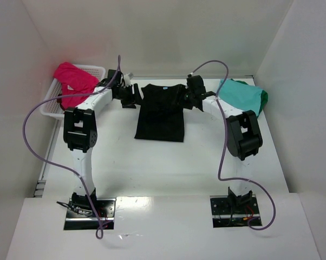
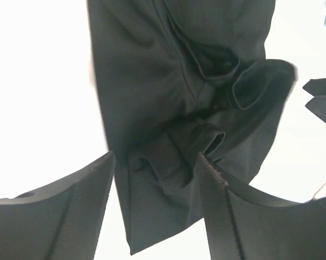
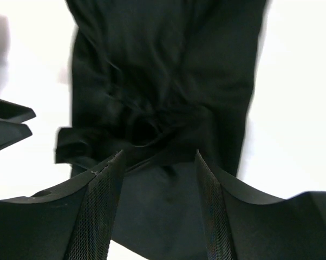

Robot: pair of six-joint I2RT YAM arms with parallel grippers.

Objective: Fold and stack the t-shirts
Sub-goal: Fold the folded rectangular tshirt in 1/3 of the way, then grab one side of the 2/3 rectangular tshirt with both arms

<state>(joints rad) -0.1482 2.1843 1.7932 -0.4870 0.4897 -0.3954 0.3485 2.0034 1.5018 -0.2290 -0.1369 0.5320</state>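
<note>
Where white walls [image 1: 152, 32] enclose the white desk [image 1: 163, 168], black t-shirt [image 1: 162, 115] flat at far centre, left end effector [image 1: 131, 96] and right end effector [image 1: 191, 97] at its sleeves, jaws apart.

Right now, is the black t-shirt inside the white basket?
No, the black t-shirt lies spread on the table, and the basket off to the side holds a pink t-shirt.

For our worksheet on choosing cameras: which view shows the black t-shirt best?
Top external: the black t-shirt shows nearly whole, with its outline clear. Both wrist views show only close, rumpled parts of it.
</note>
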